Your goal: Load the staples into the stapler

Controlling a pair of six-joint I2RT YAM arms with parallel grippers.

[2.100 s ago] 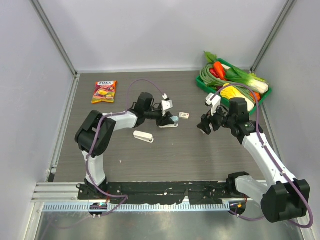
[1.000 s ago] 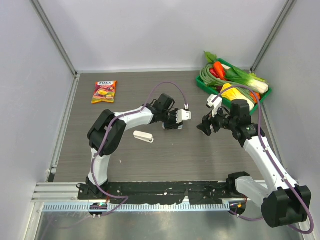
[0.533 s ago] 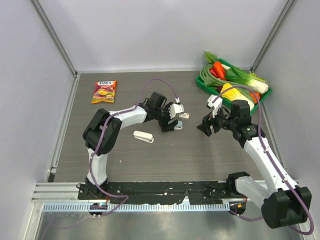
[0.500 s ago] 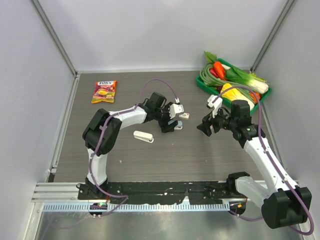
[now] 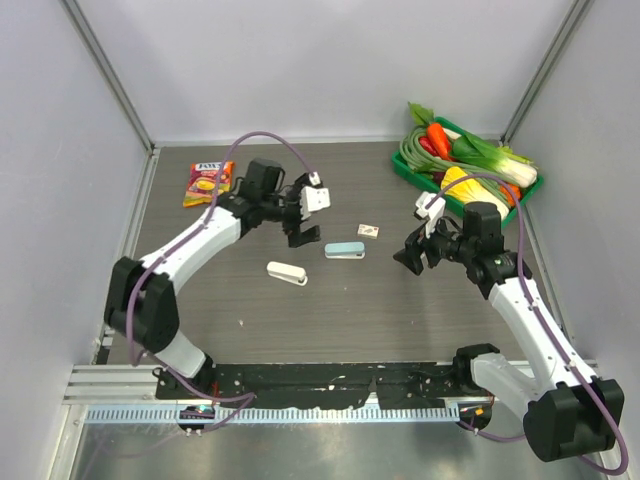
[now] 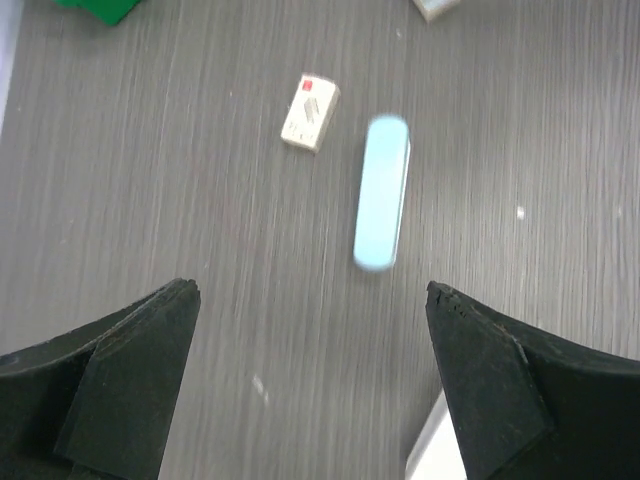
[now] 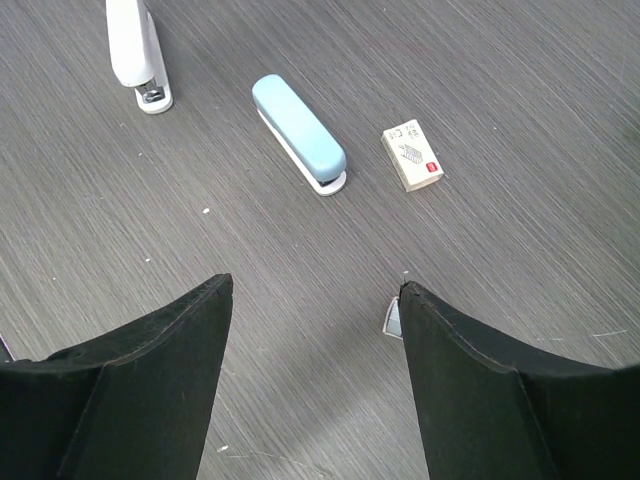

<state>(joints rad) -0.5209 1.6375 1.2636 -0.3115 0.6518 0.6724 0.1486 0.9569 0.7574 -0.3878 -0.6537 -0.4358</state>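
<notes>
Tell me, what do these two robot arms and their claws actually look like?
Both are slim white links between chunky black joints: the left arm and the right arm. A purple cable loops loosely along each. The left gripper and right gripper each have two broad, matte black, wedge-shaped fingers.

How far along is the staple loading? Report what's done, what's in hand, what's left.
Done: nothing visible. The staples box lies on the table beside the blue stapler, not touching it, and both look shut.
In hand: nothing. The left gripper and right gripper both hover open and empty.
Left: opening the stapler, taking staples out, loading them.
</notes>
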